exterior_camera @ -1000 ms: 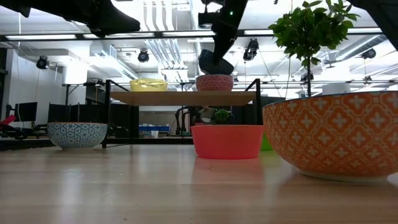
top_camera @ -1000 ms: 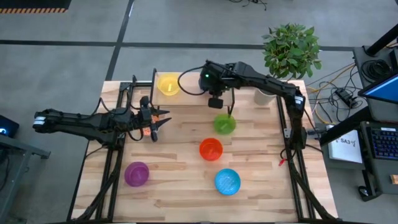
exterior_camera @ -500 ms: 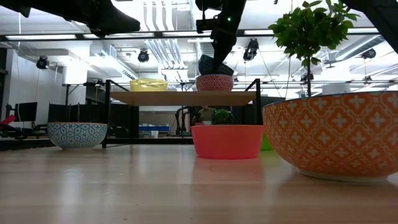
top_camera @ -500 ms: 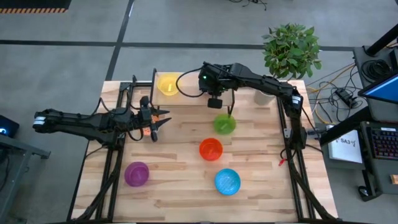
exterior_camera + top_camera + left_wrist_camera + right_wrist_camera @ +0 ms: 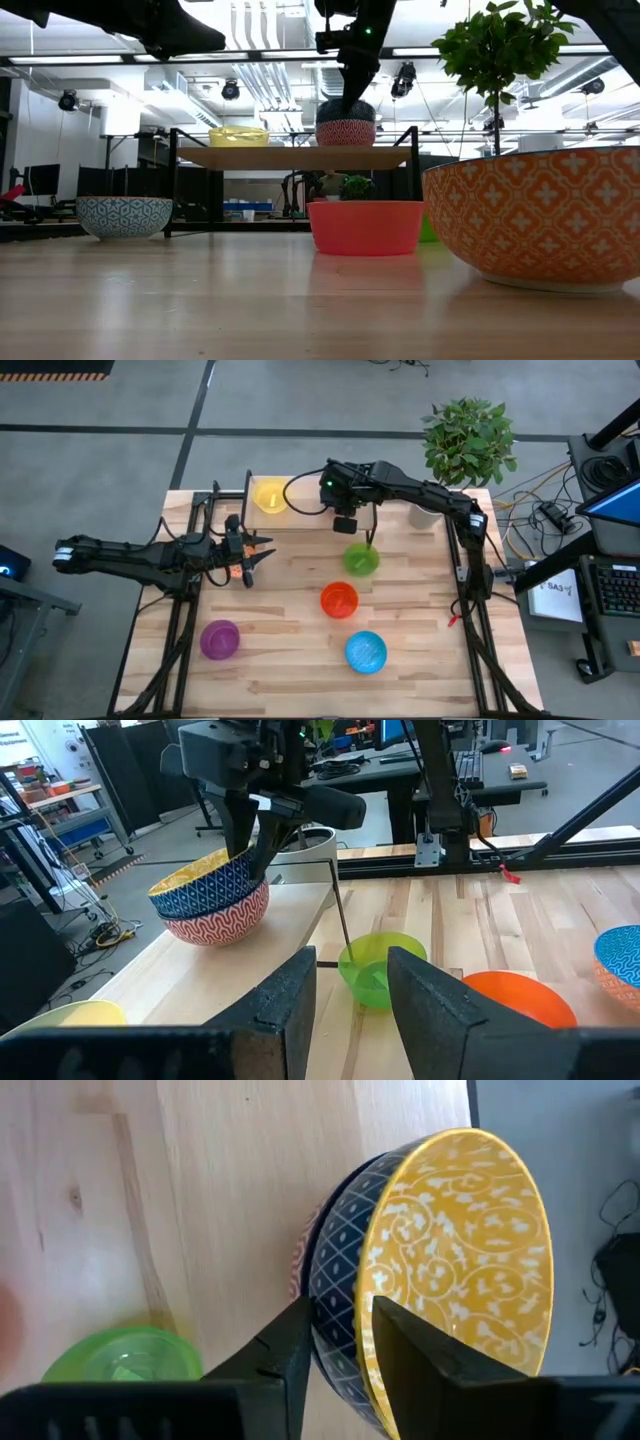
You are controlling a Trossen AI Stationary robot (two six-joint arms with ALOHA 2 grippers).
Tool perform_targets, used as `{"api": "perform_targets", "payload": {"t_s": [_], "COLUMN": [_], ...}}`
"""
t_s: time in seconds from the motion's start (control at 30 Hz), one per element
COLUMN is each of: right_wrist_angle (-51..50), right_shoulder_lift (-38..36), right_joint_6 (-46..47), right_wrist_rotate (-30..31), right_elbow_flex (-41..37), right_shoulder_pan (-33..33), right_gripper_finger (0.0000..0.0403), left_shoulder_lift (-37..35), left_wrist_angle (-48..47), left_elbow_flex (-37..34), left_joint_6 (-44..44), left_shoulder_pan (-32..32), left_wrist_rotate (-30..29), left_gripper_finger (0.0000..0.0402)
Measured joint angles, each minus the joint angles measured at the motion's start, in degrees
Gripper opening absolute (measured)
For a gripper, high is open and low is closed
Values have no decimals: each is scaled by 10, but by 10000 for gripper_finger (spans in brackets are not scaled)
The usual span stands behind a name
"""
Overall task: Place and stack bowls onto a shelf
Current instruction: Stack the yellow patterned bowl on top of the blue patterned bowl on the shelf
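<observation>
We note the room first: grey floor around the wooden table [image 5: 290,660], ceiling ducts and lamps visible in the low view, and a potted plant [image 5: 468,440] at the table's far right corner. The shelf [image 5: 295,157] stands at the far edge, carrying a yellow bowl [image 5: 271,495] and a red patterned bowl [image 5: 218,914]. On the table lie a green bowl [image 5: 361,559], an orange bowl [image 5: 339,599], a blue bowl [image 5: 366,651] and a purple bowl [image 5: 220,639], well apart. The right arm reaches over the shelf; the right claw [image 5: 338,1350] is opening at the rim of a dark blue bowl with a speckled yellow interior [image 5: 440,1270], nested in the red patterned bowl. The left arm extends over the table's left side; the left claw [image 5: 352,985] is narrowly open, holding nothing.
</observation>
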Motion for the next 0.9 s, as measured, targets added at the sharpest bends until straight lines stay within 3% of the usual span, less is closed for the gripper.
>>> {"api": "perform_targets", "payload": {"t_s": [0.27,0.47,0.6,0.9], "right_wrist_angle": [-2,-3,57,187], "right_shoulder_lift": [-11,-27,-33,-34], "right_joint_6": [31,70,65,46], "right_wrist_rotate": [-9,-119,-159,-159], "right_elbow_flex": [20,19,-4,-49], "right_shoulder_pan": [9,10,12,4], "right_gripper_finger": [110,95,75,28], "left_shoulder_lift": [0,0,0,0], "left_wrist_angle": [0,0,0,0], "left_elbow_flex": [0,0,0,0], "left_joint_6": [2,2,2,2], "left_shoulder_pan": [0,0,0,0], "left_wrist_rotate": [0,0,0,0], "left_gripper_finger": [109,109,109,109]}}
